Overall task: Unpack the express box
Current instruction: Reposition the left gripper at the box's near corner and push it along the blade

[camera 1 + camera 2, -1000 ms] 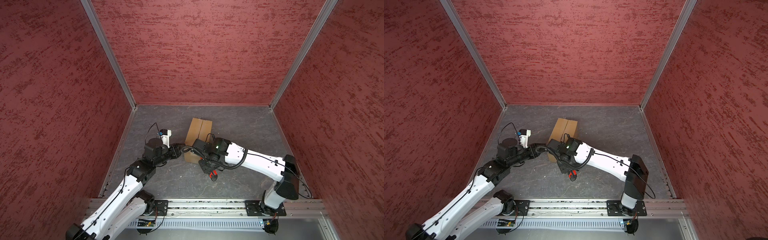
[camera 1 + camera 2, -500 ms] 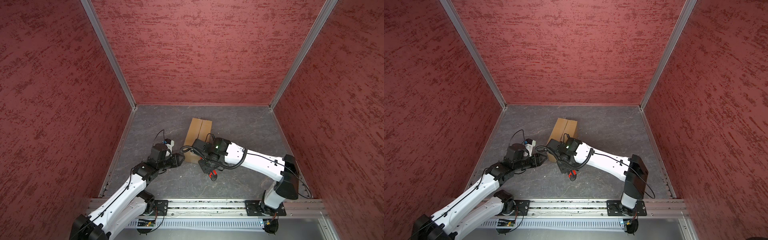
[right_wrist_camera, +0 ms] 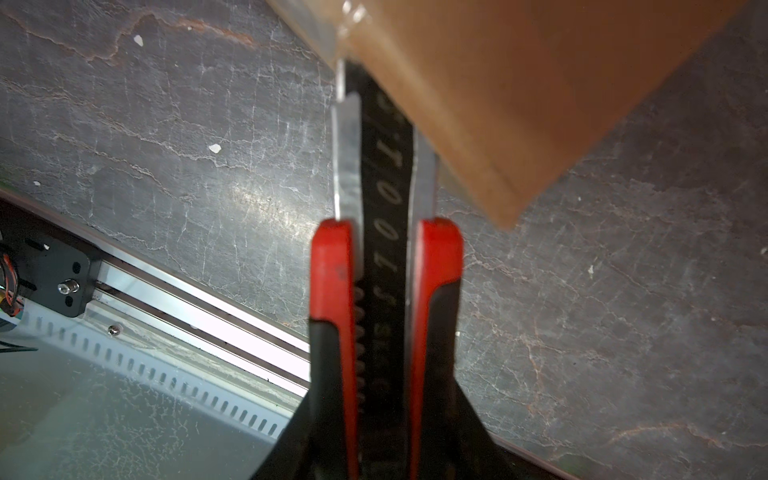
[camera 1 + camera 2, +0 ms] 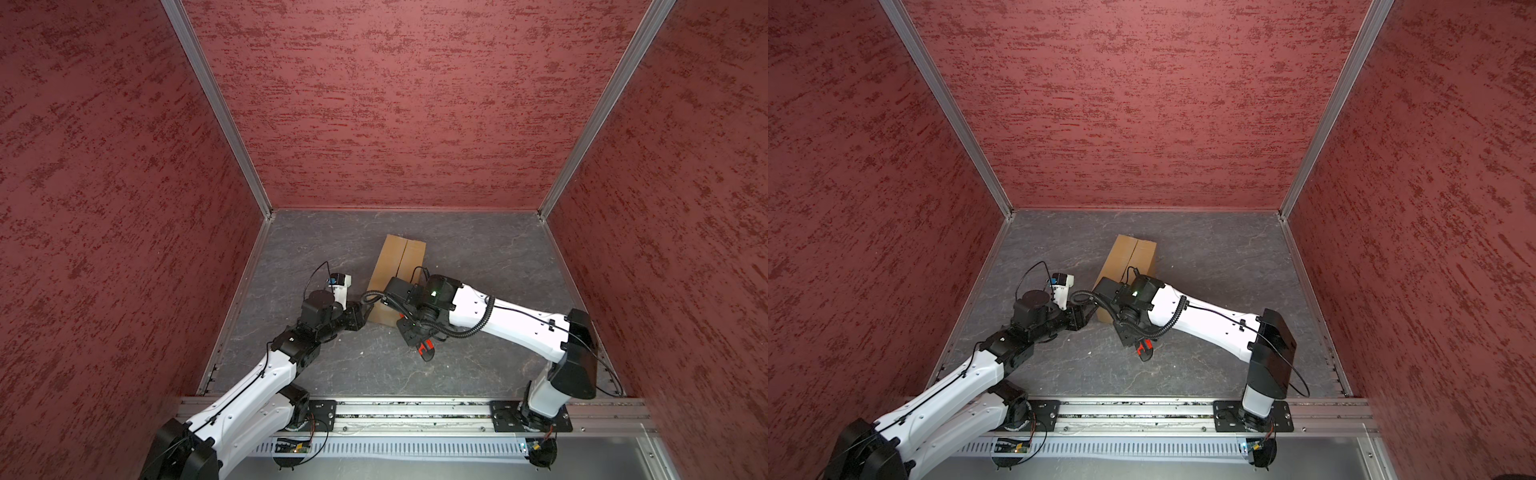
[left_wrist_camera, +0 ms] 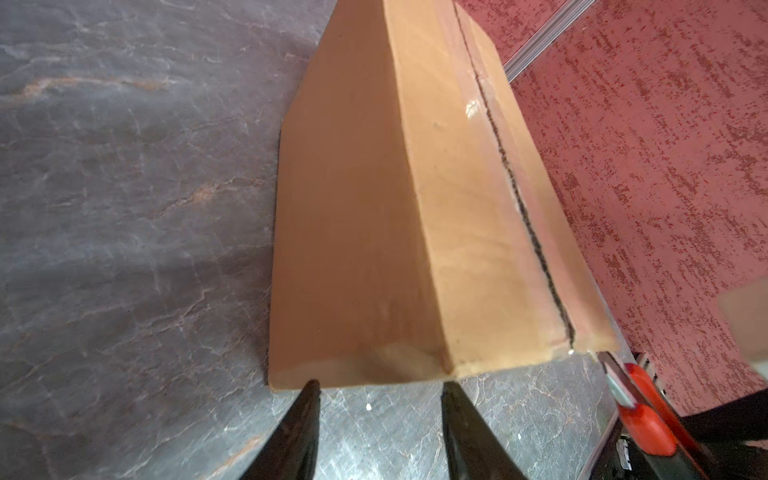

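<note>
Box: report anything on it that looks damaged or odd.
The box has a dark, ragged slit along its top seam, with frayed edges, so the tape looks cut. The flaps still lie shut. The knife blade sits at the box's near end.

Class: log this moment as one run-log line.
left gripper: open, at near end of express box | right gripper: shut on utility knife, blade tip at box end | flaps: closed
</note>
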{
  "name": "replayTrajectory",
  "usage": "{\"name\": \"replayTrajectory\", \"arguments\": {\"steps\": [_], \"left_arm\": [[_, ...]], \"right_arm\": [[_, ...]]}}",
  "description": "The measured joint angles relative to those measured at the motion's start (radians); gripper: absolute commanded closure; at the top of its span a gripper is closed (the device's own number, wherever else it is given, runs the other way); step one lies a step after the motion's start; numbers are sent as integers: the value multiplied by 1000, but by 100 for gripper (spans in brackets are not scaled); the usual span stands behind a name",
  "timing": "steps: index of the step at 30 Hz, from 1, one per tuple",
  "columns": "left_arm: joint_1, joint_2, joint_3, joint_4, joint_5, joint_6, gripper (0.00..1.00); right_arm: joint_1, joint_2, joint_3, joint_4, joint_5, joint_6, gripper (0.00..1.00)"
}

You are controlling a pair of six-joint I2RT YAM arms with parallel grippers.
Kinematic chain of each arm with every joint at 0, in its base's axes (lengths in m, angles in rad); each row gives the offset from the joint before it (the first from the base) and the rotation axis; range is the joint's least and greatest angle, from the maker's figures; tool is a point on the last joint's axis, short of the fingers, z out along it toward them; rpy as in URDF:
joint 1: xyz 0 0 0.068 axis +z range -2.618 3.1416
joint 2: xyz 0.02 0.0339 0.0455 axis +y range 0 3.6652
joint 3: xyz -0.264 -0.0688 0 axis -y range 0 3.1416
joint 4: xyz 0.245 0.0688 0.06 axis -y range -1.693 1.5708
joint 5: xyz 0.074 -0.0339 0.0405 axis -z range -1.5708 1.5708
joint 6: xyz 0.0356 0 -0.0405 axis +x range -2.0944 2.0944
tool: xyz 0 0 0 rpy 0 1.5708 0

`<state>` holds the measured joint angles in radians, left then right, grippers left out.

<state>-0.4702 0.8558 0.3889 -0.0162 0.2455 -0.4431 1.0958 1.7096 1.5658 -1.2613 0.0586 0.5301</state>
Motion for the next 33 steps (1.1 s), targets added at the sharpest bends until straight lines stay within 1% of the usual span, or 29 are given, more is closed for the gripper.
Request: {"name": "replayTrajectory", "arguments": {"steps": [3,8,15,23,29,33], "left_arm": [[-25,16,0,43,-3,8,54],[-72,48,0,79,-47,11,55],[-94,88,0,126,-77,11,56],[-137,90,0,130,-118,11,57],[-148,85,0,127,-120,11,57],[-153,56,2,113,-110,11,54]], "right_arm": [[-2,11,14,-3,2,-4,100],[-5,26,40,-35,9,-9,100],[-8,46,66,-72,19,-12,100],[-8,57,89,-115,35,-14,100],[-8,69,109,-146,63,-9,100],[-7,75,109,-146,84,-2,100]]}}
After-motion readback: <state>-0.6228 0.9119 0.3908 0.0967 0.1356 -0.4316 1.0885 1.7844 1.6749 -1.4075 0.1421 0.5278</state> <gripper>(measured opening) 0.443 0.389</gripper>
